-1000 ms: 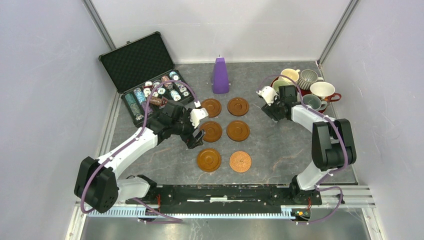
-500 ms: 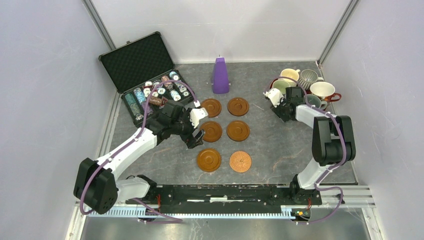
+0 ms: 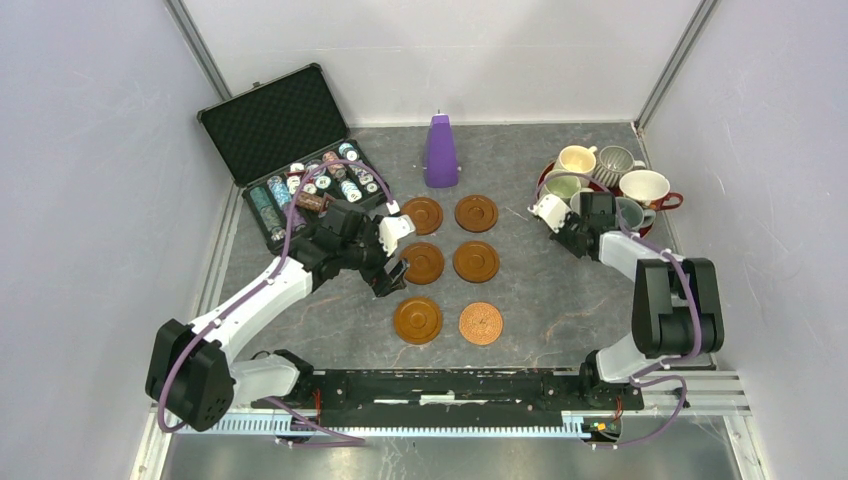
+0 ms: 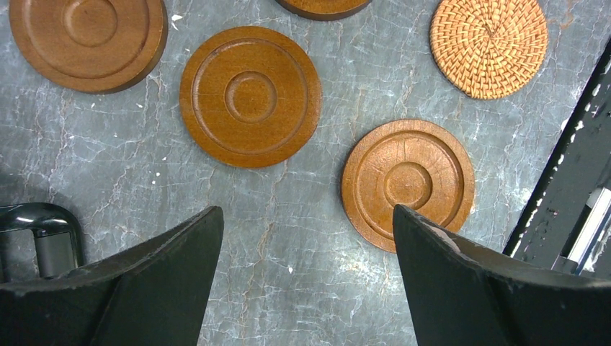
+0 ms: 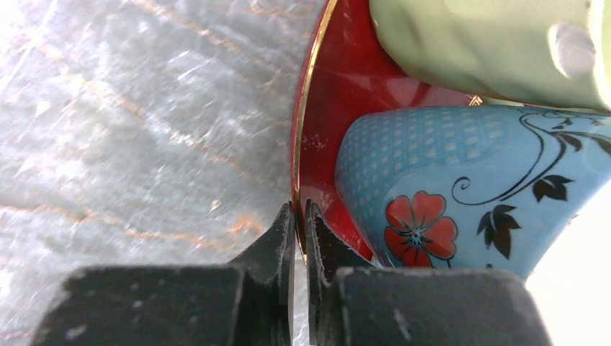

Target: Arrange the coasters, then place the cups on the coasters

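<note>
Six coasters lie in two columns of three; five are glossy brown and one is woven orange-brown. My left gripper hovers open beside the middle-left coaster, holding nothing. The cups stand crowded on a red tray: cream yellow, grey ribbed, pale green, red with white inside, grey-teal. My right gripper is shut on the tray's gold-edged rim, right beside the blue flowered cup and the pale green cup.
A purple cone stands behind the coasters. An open black case with poker chips lies at the back left. White walls enclose the grey marbled table; the arms' base rail runs along the near edge.
My right gripper moved right to the red tray's edge and shut on its rim. The left arm and the coasters have not moved.
</note>
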`<state>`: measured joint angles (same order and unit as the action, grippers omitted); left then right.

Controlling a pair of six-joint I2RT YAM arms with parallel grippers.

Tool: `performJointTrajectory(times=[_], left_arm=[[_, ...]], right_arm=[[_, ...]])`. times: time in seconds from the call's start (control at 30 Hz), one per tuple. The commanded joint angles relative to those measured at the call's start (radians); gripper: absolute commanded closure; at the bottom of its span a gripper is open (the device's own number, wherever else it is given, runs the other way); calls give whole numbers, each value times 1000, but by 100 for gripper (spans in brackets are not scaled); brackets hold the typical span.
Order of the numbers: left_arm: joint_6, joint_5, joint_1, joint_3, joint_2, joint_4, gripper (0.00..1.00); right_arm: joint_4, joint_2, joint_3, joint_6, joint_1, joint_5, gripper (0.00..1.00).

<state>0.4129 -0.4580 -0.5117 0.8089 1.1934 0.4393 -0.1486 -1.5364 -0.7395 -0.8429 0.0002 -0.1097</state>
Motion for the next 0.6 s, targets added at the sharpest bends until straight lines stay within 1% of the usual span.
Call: performJointTrajectory(times=[0.0,0.07,0.13,0.27,0.33,0.43,0.53,0.57], left_arm=[[-36,-33,7,16,-36,-30,7],[-36,-34,7,15,-39,-30,7],[-35,-37,7,15,-41,-30,7],[-33,-41,6,15,-35,-32,7],[-35,-45,7,17,-28,-32,7],[-35,-54,7,25,-16,-27,7],[-37,-57,7,32,-9,-24,7],[-39,-59,7,33,-8,-24,6]], right_arm=[[-206,71,126,-13,-24,-30,97],[-230,120,171,-40,-26,-30,97],[-255,175,218,-72,-28,-34,95],[-323,289,288,-133,-28,-48,89],[-354,334,304,-150,-28,-55,84],[-413,378,296,-166,-28,-77,73],[-464,415,257,-165,-29,-114,54],[-483,426,239,-161,-28,-129,50]])
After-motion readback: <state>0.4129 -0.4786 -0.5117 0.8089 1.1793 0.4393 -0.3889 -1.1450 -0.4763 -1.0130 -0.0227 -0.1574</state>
